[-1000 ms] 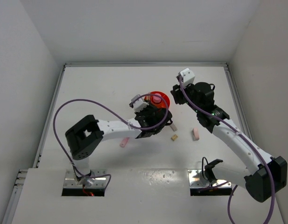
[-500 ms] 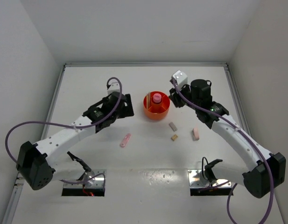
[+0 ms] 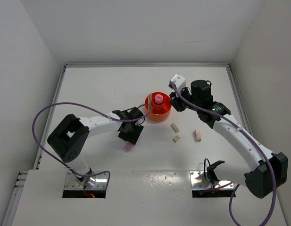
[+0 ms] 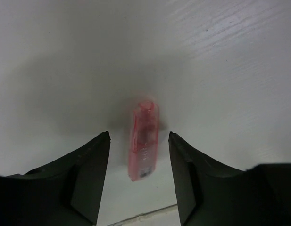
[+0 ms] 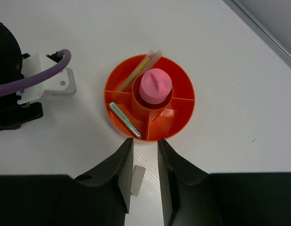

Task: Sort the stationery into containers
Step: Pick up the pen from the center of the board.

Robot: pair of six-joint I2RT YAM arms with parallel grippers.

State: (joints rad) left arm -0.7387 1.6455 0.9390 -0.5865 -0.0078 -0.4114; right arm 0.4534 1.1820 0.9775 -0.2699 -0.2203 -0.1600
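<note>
The orange container point(image 3: 164, 114) stands mid-table with a pink-capped tube point(image 3: 158, 99) in its central well. In the right wrist view its rim point(image 5: 185, 117) surrounds the pink cap point(image 5: 155, 85), a green pen-like piece point(image 5: 125, 119) and cream sticks point(image 5: 144, 65). My right gripper point(image 5: 145, 143) hovers just to the right of it, narrowly open and holding nothing. A beige eraser point(image 5: 138, 180) lies under the gripper. My left gripper point(image 4: 139, 137) is open and straddles a translucent pink piece point(image 4: 144, 139) that lies on the table. In the top view this piece point(image 3: 128, 148) shows just below the left gripper point(image 3: 130, 138).
To the right of the container lie a beige eraser point(image 3: 174, 127), a tiny tan cube point(image 3: 176, 139) and a pink eraser point(image 3: 198, 135). The left arm's wrist point(image 5: 41, 84) shows left of the container in the right wrist view. White walls enclose the table.
The left arm swung from the container out to the left, then back down over the pink piece. The right gripper edged closer to the container and its jaws narrowed.
</note>
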